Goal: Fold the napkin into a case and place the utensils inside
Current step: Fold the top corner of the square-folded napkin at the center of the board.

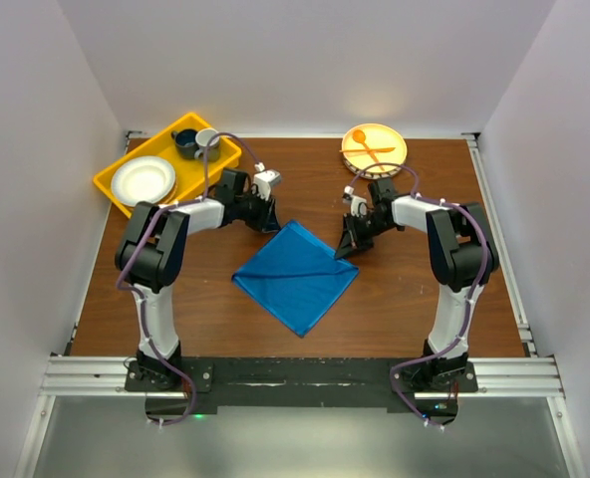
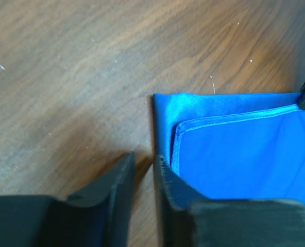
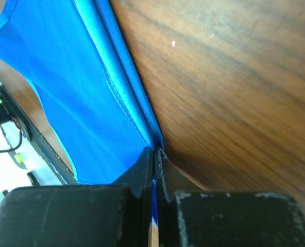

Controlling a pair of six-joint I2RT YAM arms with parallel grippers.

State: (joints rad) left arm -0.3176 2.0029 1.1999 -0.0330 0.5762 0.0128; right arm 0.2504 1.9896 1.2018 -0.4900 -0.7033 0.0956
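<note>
Risk: the left claw (image 2: 143, 160), narrowed with nothing in its gap, has one finger on the napkin (image 1: 295, 276) corner and one on bare wood. Closing there could miss the cloth and leave any lift lopsided.
Other side: the right claw (image 3: 155, 152) is pinched onto the napkin's opposite corner.
Napkin: doubled, flat on the counter (image 1: 425, 309) between them.

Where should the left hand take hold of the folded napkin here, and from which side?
Probably the napkin's far corner, beside the left hand. The cloth lies flat in stacked layers whose hems meet there, so come in low from the bare table side, scooping under all layers. The right hand pinches that edge's other end.
</note>
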